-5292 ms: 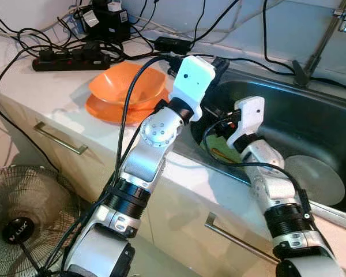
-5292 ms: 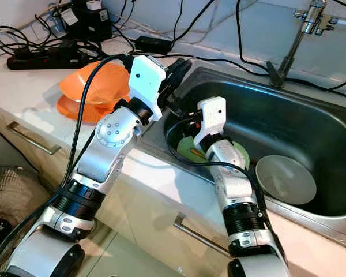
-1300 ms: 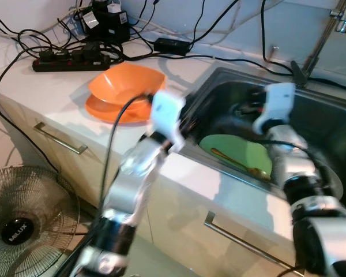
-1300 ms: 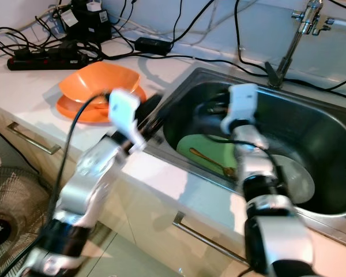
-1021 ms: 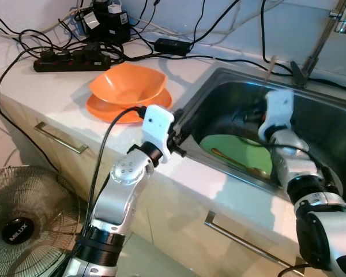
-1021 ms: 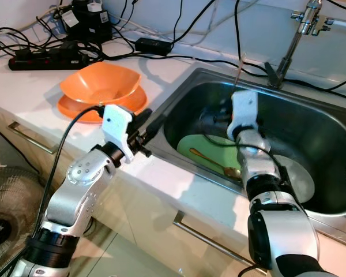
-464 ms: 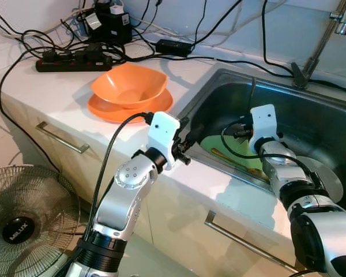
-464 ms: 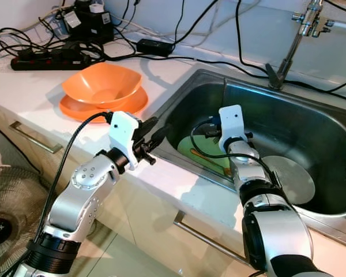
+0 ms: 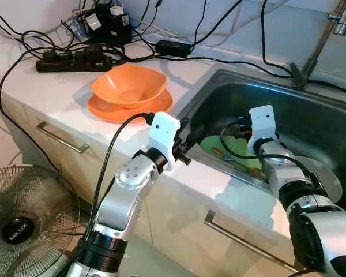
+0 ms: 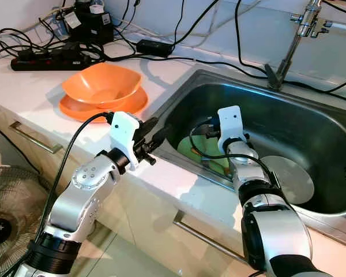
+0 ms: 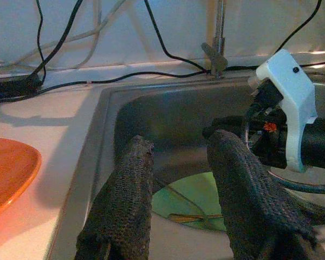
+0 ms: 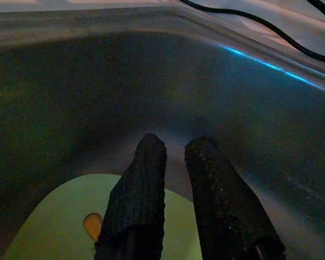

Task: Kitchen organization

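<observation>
The flat green plate [image 10: 203, 151] lies in the stainless steel sink [image 10: 311, 124], a wooden utensil [image 11: 192, 218] resting on it. The right gripper [image 12: 173, 151] hovers above the plate, fingers slightly parted, empty. The left gripper [image 11: 176, 149] is released over the sink's edge beside the white worktop [image 9: 63, 92].

Kitchen: steel sink [image 10: 311, 133], tap [image 10: 304, 23]

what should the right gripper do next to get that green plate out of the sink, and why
Probably ease the right gripper down and spread its fingers. They sit close together with a narrow gap, empty, just above the green plate in the sink. A wooden utensil lies on the plate, so aiming for the plate's bare rim looks safer.
</observation>
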Controlling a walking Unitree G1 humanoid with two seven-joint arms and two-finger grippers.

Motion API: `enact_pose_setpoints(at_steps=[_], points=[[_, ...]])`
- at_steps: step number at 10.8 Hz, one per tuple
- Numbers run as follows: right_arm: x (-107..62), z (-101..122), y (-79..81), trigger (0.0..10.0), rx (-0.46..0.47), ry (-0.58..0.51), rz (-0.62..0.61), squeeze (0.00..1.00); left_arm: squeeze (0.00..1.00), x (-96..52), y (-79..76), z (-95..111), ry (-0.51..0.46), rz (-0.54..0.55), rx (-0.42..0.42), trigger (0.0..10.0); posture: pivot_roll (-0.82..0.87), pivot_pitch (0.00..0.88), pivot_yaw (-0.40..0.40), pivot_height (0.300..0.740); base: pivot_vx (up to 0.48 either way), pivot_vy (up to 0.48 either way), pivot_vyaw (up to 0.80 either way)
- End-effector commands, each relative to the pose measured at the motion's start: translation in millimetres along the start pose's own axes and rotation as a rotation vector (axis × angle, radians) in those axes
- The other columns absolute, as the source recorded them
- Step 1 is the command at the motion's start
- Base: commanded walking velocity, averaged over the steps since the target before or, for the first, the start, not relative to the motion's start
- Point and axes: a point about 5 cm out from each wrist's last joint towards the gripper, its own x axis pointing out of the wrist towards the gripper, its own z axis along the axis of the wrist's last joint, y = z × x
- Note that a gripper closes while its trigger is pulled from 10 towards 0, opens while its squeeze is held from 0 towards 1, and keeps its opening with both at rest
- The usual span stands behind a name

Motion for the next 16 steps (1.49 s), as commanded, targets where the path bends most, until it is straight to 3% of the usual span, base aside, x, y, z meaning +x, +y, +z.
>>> enact_pose_setpoints(at_steps=[1,3,4,6,8,11,12,13,14,16], points=[[2.3,7.0,0.8,10.0,0.000,-0.022,0.001,0.00,0.00,0.6,-2.7,2.5,-0.002,-0.007,0.009,10.0,0.19,0.050,-0.014,0.740,0.000,0.000,0.00],[4.2,23.3,-1.5,10.0,0.037,-0.111,-0.008,0.00,0.00,1.5,-0.5,5.4,-0.019,0.016,0.028,10.0,0.19,0.055,-0.014,0.740,0.000,0.000,0.00],[5.0,46.0,-0.3,10.0,0.088,-0.238,0.005,0.00,0.00,3.5,3.3,9.9,-0.043,0.057,0.091,10.0,0.19,0.058,-0.012,0.740,0.000,0.000,0.00],[0.3,67.6,10.2,10.0,0.136,-0.380,0.052,0.00,0.00,7.4,13.6,20.1,-0.074,0.137,0.198,10.0,0.18,0.062,-0.007,0.740,0.000,0.000,0.00],[-10.5,61.8,35.2,10.0,0.194,-0.409,0.132,0.00,0.00,4.1,43.1,27.6,-0.018,0.252,0.446,10.0,0.18,0.068,-0.003,0.740,0.000,0.000,0.00],[-11.3,59.3,37.5,10.0,0.204,-0.402,0.134,0.00,0.00,2.8,47.6,28.2,-0.006,0.264,0.477,10.0,0.18,0.068,-0.003,0.740,0.000,0.000,0.00],[-11.9,53.8,42.9,10.0,0.221,-0.383,0.143,0.00,1.00,-6.8,69.6,29.5,0.071,0.311,0.583,10.0,0.18,0.068,-0.001,0.740,0.000,0.000,0.00],[-12.1,52.1,44.8,10.0,0.227,-0.372,0.148,0.00,1.00,-17.2,87.9,31.0,0.151,0.335,0.667,10.0,0.18,0.067,-0.002,0.740,0.000,0.000,0.00],[-13.1,52.9,45.6,10.0,0.230,-0.369,0.150,0.00,0.00,-23.9,95.9,30.5,0.220,0.299,0.731,10.0,0.19,0.068,-0.002,0.740,0.000,0.000,0.00],[-15.5,53.2,49.1,10.0,0.235,-0.366,0.160,0.00,0.00,-30.6,109.4,31.5,0.294,0.295,0.819,10.0,0.19,0.070,-0.001,0.740,0.000,0.000,0.00]])
